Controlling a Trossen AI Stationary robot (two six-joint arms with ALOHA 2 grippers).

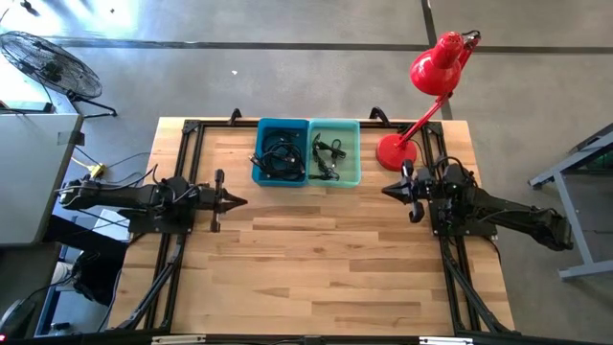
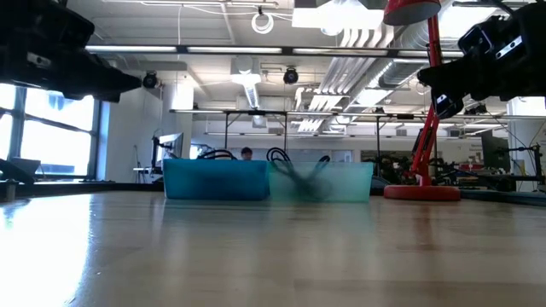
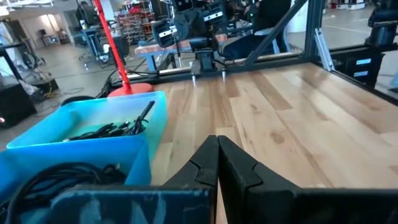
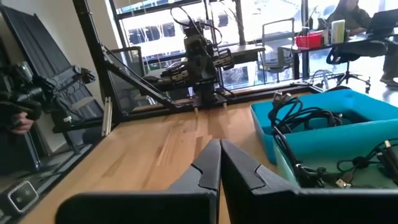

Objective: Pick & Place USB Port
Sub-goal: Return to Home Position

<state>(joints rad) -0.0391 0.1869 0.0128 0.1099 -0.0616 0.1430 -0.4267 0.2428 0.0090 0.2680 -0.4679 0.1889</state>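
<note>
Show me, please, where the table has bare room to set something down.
The wide stretch of table between the left tool and the right tool, down to the near edge, is bare. The far edge is crowded: dark blue bin, light blue bin, red lamp base.

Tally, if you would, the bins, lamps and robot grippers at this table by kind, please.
Bins: 2, the dark blue bin and the light blue bin.
Lamps: 1, the red lamp.
Grippers: 2, the left gripper and the right gripper, both shut.
Total: 5.
</note>
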